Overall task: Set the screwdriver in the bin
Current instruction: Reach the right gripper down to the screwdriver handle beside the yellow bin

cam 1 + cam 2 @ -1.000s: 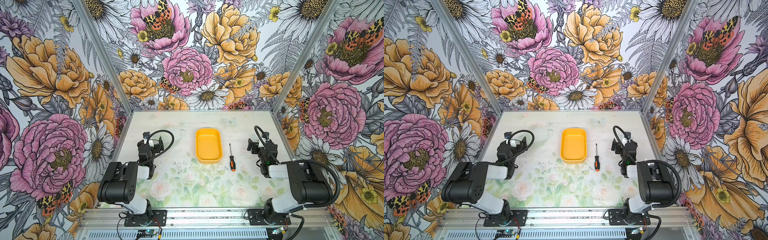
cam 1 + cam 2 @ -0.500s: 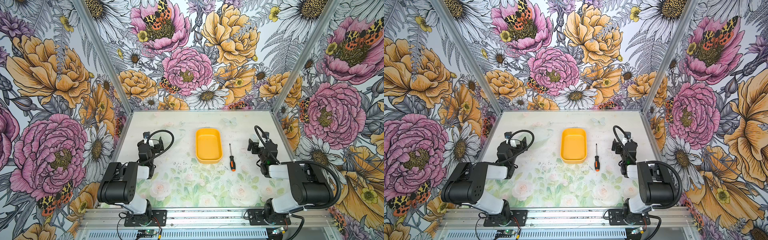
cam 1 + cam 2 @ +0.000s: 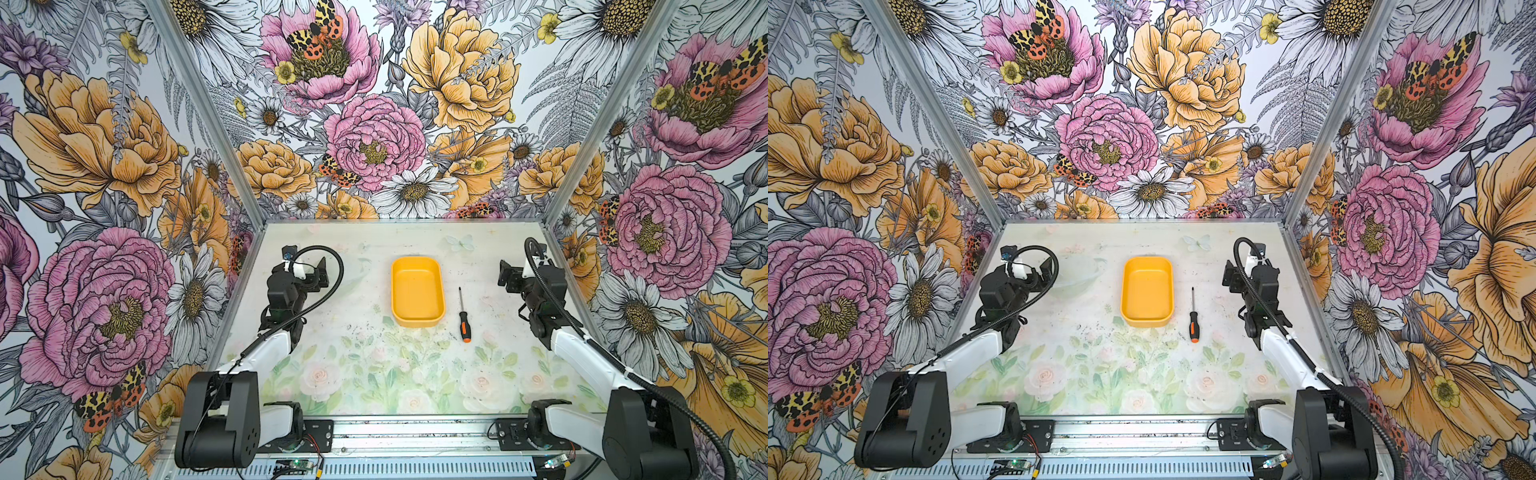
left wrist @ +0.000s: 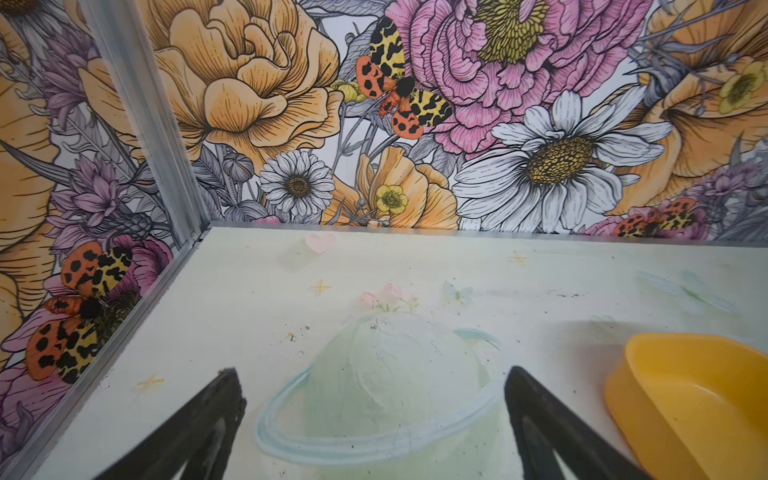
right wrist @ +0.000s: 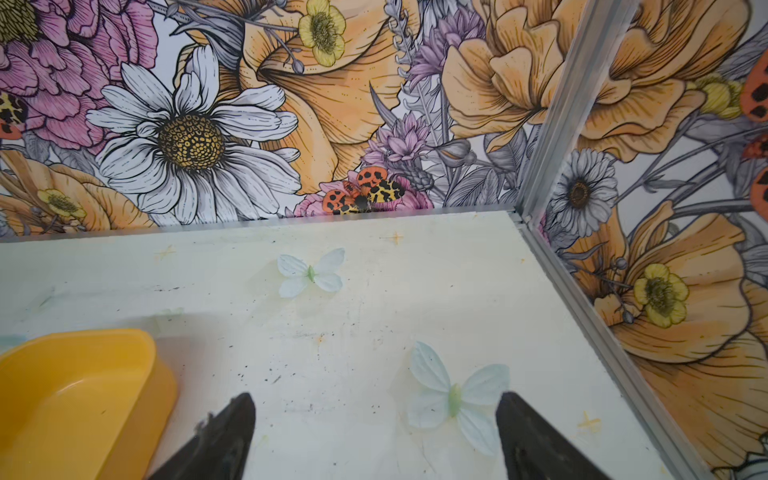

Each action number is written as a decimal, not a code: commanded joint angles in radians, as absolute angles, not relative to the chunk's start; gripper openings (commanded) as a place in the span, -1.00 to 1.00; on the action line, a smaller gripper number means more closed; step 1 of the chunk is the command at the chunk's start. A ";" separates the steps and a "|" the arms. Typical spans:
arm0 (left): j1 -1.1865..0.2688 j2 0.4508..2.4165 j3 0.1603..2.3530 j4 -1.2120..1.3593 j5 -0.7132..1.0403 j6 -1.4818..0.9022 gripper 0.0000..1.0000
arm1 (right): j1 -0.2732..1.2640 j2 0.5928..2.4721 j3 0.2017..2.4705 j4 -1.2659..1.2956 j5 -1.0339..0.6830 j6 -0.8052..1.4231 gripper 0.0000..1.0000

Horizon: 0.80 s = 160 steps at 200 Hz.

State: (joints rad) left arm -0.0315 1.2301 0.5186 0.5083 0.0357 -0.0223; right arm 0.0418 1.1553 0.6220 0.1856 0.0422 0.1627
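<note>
1 slim screwdriver (image 3: 463, 316) beside smooth rounded bin (image 3: 417, 291).

The screwdriver (image 3: 462, 316) lies flat on the table (image 3: 365, 374), just right of the bin (image 3: 417, 321), with a narrow bare strip between them. From the right tool (image 3: 508, 276), jaws spread wide, bare table runs to the screwdriver. The bin's inside is bare and reachable from above. The left tool (image 3: 319, 272) stands well left of the bin. The side walls (image 3: 615, 199) hem both in.
</note>
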 commanded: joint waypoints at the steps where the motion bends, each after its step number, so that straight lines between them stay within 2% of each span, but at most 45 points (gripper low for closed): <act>1: -0.054 1.208 0.540 0.407 0.142 -0.115 0.98 | 0.062 1.141 0.685 -0.109 -0.053 0.276 0.81; 45: -0.104 1.256 0.597 0.261 0.218 -0.225 0.98 | 0.140 1.171 0.712 -0.279 -0.190 0.414 0.75; 76: -0.146 1.312 0.648 0.154 0.248 -0.266 0.98 | 0.226 1.204 0.719 -0.349 -0.156 0.452 0.72; 130: -0.191 1.353 0.657 0.132 0.264 -0.314 0.98 | 0.335 1.314 0.735 -0.359 -0.058 0.502 0.61; 160: -0.199 1.347 0.672 0.081 0.235 -0.304 0.97 | 0.360 1.360 0.758 -0.378 -0.058 0.498 0.48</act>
State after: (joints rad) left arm -0.1898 1.3529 0.6437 0.1299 0.2382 -0.2905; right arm 0.3424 1.3327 0.7132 -0.3599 -0.0944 0.4820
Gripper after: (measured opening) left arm 0.987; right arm 0.759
